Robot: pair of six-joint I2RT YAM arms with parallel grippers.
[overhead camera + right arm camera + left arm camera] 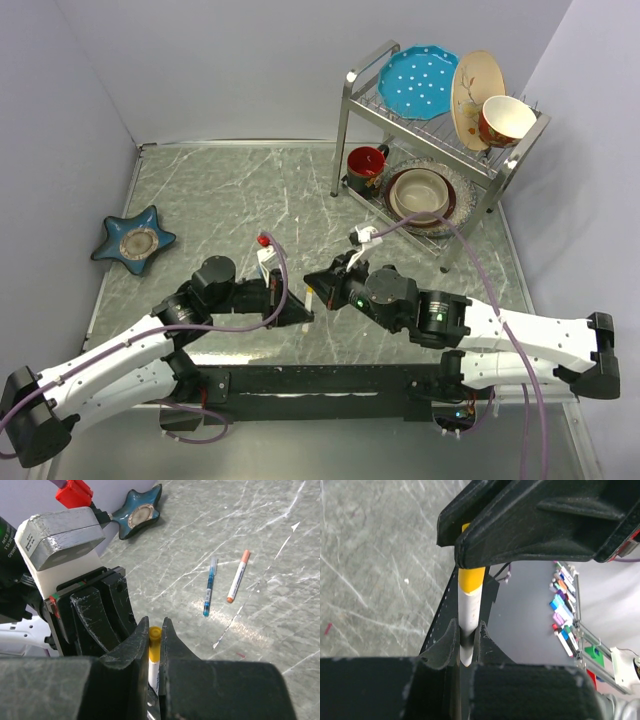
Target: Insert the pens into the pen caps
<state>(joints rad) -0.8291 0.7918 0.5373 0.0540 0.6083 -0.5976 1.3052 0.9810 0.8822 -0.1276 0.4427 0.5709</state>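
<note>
A white pen (468, 609) with a yellow-orange cap (471, 580) on its end is held in the air between both grippers. My left gripper (467, 630) is shut on the white barrel. My right gripper (155, 622) is shut on the yellow cap (154, 647), with the barrel (153, 676) running down between its fingers. In the top view the grippers meet tip to tip around the pen (310, 298). A blue-teal pen (210, 586) and a white pen with orange ends (238, 576) lie side by side on the table beyond.
A blue star-shaped dish (135, 240) sits at the left. A metal dish rack (345, 130) with plates, bowls and a red mug (366, 165) stands at the back right. The arms' black base rail (320, 380) runs along the near edge.
</note>
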